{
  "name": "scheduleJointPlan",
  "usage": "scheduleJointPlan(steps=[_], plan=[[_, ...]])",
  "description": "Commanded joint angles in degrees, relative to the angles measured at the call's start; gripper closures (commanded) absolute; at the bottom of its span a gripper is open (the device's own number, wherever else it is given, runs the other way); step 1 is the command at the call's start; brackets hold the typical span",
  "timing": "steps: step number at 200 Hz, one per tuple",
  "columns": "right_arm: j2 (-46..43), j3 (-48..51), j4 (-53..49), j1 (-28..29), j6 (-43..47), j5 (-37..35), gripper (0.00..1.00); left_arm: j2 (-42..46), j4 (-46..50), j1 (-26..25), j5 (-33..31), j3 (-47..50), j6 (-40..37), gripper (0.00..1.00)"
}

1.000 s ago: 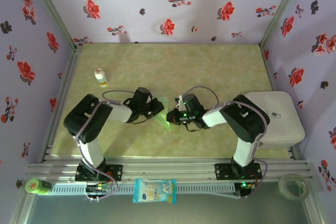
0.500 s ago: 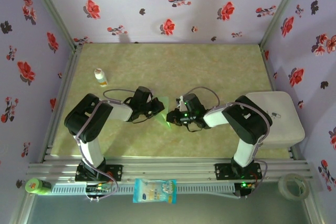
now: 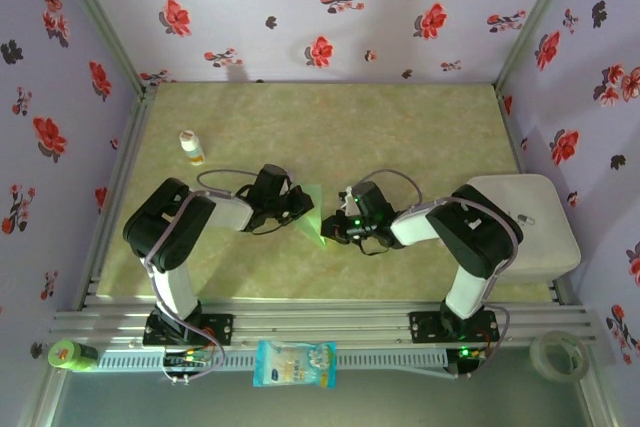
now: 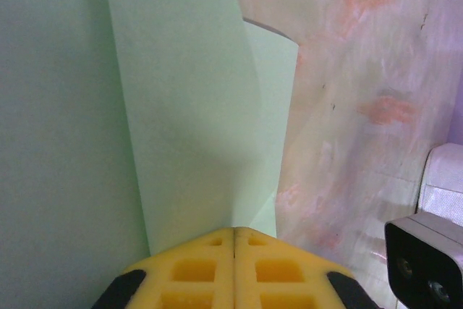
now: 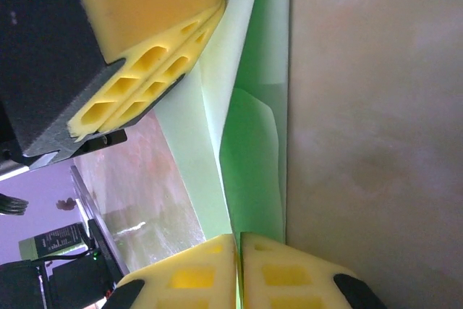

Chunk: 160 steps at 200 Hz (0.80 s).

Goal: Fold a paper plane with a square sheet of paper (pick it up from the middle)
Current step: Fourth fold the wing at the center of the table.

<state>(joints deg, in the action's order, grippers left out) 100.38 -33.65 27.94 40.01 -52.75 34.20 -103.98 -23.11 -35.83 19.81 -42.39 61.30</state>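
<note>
Where the table (image 3: 420, 137) spreads widest, you have the square sheet of paper (image 3: 314, 209) folded near its middle. The left gripper (image 4: 234, 233) clamps one edge and the right gripper (image 5: 238, 238) pinches another, pads nearly touching.

left gripper (image 4: 234, 231): its yellow pads are cut off by the bottom edge of the left wrist view.
right gripper (image 5: 238, 238): its pads are cut off by the bottom edge of the right wrist view.
square sheet of paper (image 3: 313, 215): from above, a small green wedge shows between the two grippers and the rest lies under them; in the left wrist view it runs off the top and left edges.
paper layers: overlapping flaps, number cannot be told.
bottle (image 3: 191, 148): label too small to read.
packet (image 3: 294, 363): print too small to read.
</note>
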Motion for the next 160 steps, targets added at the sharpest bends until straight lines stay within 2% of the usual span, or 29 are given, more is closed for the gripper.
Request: scheduleJointPlan(steps=[1, 82, 160], plan=[[0.2, 2.4, -4.4, 0.3, -1.7, 1.7, 0.87, -2.0, 3.2, 0.5, -0.3, -0.1, -1.3, 0.94], [0.5, 2.9, -5.5, 0.4, -1.7, 3.5, 0.92, -2.0, 3.3, 0.4, -0.4, 0.0, -1.2, 0.94], [-0.7, 3.2, -6.4, 0.4, -2.0, 4.7, 0.90, -2.2, 3.2, 0.5, -0.4, 0.1, -1.0, 0.95]])
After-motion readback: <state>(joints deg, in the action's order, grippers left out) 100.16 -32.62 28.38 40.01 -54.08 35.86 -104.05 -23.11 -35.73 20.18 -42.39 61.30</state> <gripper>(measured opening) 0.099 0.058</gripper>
